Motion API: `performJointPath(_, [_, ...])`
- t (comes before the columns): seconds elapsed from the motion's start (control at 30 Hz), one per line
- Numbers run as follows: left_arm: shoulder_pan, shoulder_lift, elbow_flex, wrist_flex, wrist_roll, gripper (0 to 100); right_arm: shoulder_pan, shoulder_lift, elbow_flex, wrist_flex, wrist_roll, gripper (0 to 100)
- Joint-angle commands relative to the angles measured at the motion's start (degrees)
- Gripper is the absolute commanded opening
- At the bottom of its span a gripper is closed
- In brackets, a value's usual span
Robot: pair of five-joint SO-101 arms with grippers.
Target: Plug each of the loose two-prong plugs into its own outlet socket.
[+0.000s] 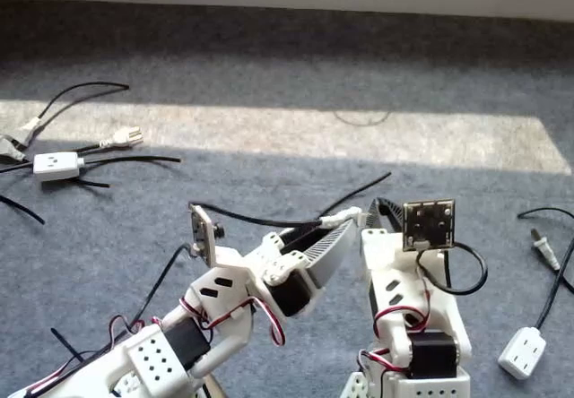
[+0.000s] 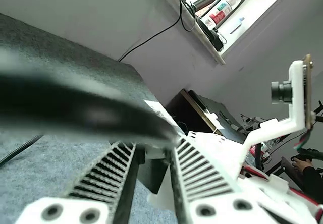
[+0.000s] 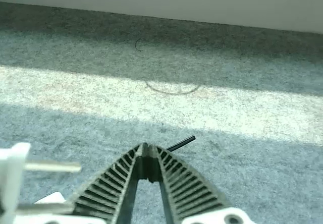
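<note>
While the left gripper (image 1: 345, 226) is clamping the white plug (image 3: 14, 166) at frame centre, seemingly for regrasping, the right gripper (image 3: 146, 149) is waiting alongside, closed and empty

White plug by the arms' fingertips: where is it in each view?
High view: white plug held at the left gripper tip, centre.
Left wrist view: hard to pick out; a blurred black cable crosses the fingers.
Right wrist view: white plug beside the shut right gripper, prongs toward it.
Shared: grey carpet.
</note>
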Motion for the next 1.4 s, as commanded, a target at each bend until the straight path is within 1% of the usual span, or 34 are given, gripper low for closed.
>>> performJointPath(0.0, [2.24, 0.13, 0.75, 0.88, -0.53, 1, 1.98, -0.31, -0.4, -3.3, 0.44, 0.7])
performJointPath(0.13, [2.86, 0.13, 0.75, 0.97, -0.7, 1, 1.98, -0.31, 0.04, -5.49, 0.44, 0.7])
performJointPath(0.23, [4.44, 0.13, 0.75, 3.08, -0.7, 1, 1.98, -0.31, 0.22, -7.34, 0.44, 0.7])
performJointPath(0.37, [5.76, 0.13, 0.75, 3.6, -0.79, 1, 1.98, -0.4, 0.13, -7.43, 0.44, 0.7])
performJointPath(0.6, [5.32, 0.13, 0.75, 3.43, -0.79, 1, 2.07, -0.4, 0.31, -6.99, 0.35, 0.7])
performJointPath(0.67, [3.56, 0.13, 0.75, 3.43, -0.79, 1, 3.12, -0.4, 1.8, -6.99, 0.35, 0.7])
performJointPath(0.83, [-4.09, 0.13, -1.36, 3.69, -0.53, 1, 9.8, -0.4, 6.11, -7.34, 0.0, 0.7])
performJointPath(0.97, [-8.66, 0.22, -2.42, 3.78, -0.53, 1, 10.95, -0.4, 8.22, -8.04, -0.09, 0.7])
performJointPath(1.1, [-10.86, 0.66, -3.38, 3.96, -0.53, 1, 11.03, -0.4, 16.4, -17.63, -0.18, 0.7])
performJointPath(1.17, [-11.82, 0.66, -5.76, 8.62, -0.44, 1, 11.03, 0.13, 18.77, -19.3, -0.18, 0.7])
performJointPath(1.27, [-12.97, 0.75, -13.05, 22.68, 0.53, 1, 11.03, -0.13, 18.24, -18.24, -2.9, 0.7])
performJointPath(1.33, [-14.29, 0.75, -17.45, 30.59, 5.27, 1, 11.12, -0.04, 18.24, -18.15, -3.87, 0.7])
performJointPath(1.37, [-14.99, 0.75, -19.03, 33.14, 7.91, 1, 11.12, 0.04, 18.24, -18.15, -3.87, 0.7])
